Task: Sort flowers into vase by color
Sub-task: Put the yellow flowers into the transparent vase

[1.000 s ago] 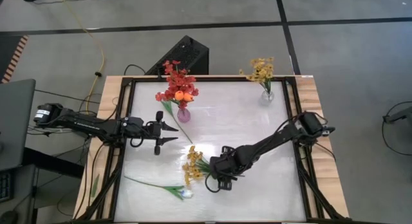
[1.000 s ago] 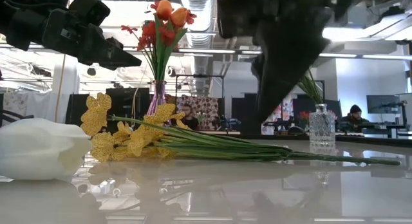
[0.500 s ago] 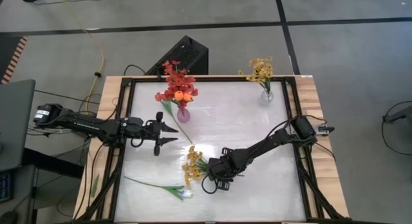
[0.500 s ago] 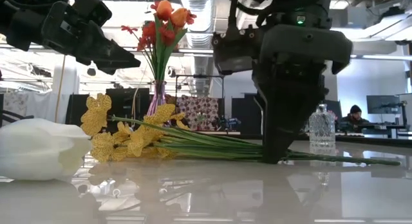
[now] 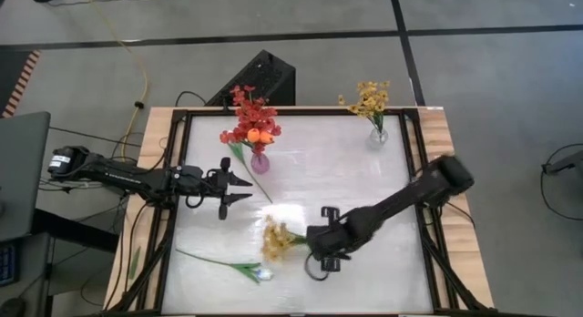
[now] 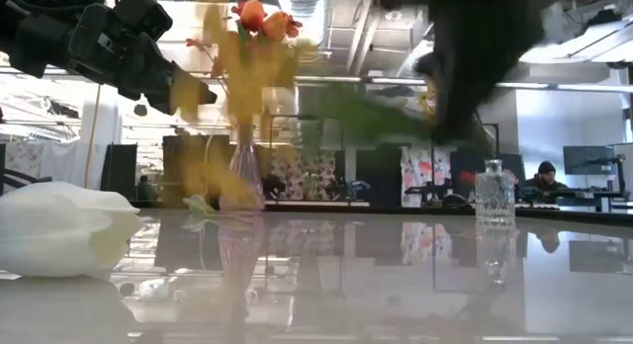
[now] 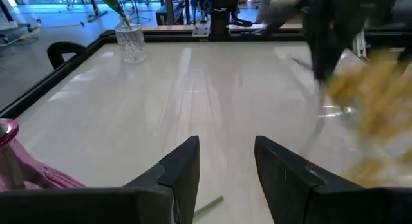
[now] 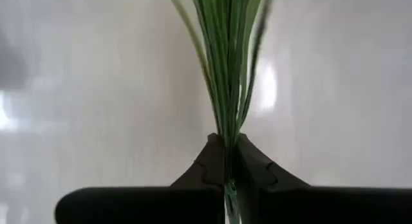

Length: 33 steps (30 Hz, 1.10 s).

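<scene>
A yellow blossom spray with green stems hangs over the table's near middle, and my right gripper is shut on it. In the low view the spray shows blurred, above the tabletop. A white tulip lies on its side near the front edge. A pink vase at the far left holds red sprays and orange tulips. A clear vase at the far right holds yellow sprays. My left gripper hovers open, just to the near left of the pink vase. My right gripper pinches the bundle of green stems between its two fingers, some way behind the blossoms. The stems run out past the fingertips and fan apart. The spray is lifted clear of the table, its blossom end toward the table's left.
A loose green stem lies on the table between the pink vase and my left gripper. The white tulip's stem runs toward the left edge. A black frame rims the white tabletop. A person sits in the room far behind.
My right gripper has come down onto the stems of the yellow spray, shut on them and risen. The spray, which lay flat on the table, is now lifted clear and has shifted a little toward the near edge.
</scene>
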{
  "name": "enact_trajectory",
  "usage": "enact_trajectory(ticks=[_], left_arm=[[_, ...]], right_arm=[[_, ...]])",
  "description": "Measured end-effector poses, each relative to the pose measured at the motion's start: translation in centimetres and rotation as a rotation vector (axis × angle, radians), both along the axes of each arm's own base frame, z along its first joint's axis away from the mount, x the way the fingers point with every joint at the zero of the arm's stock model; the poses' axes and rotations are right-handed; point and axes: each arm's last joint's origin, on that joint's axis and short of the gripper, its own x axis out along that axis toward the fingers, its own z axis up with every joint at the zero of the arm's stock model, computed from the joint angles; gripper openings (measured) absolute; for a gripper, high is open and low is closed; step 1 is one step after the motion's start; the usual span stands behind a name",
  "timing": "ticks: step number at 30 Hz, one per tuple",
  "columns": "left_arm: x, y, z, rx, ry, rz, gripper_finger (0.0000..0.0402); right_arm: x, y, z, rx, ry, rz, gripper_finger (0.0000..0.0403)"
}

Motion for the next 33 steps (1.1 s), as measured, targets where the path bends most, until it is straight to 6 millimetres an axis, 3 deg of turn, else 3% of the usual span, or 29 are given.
enact_trajectory(ticks=[7, 16, 22, 27, 33], left_arm=[[0.0, 0.0, -0.1, 0.01, 0.007, -0.001, 0.0139], [0.0, 0.1, -0.1, 0.021, 0.01, 0.023, 0.0139], [0.0, 0.2, -0.2, 0.028, 0.018, 0.049, 0.0139], [-0.1, 0.2, -0.1, 0.034, 0.017, 0.055, 0.0139], [-0.1, 0.3, -0.1, 0.047, 0.018, 0.079, 0.0139]], right_arm=[[-6.7, -3.7, 3.9, -0.06, -0.3, -0.134, 0.0035], [-16.0, -10.7, 4.8, -0.145, -0.806, -0.486, 0.0035], [-20.5, -13.4, 5.9, -0.312, -1.013, -0.745, 0.0035], [-23.4, -14.9, 5.1, -0.546, -1.086, -1.025, 0.0036], [-24.7, -16.4, 2.3, -0.581, -1.155, -1.254, 0.0037]])
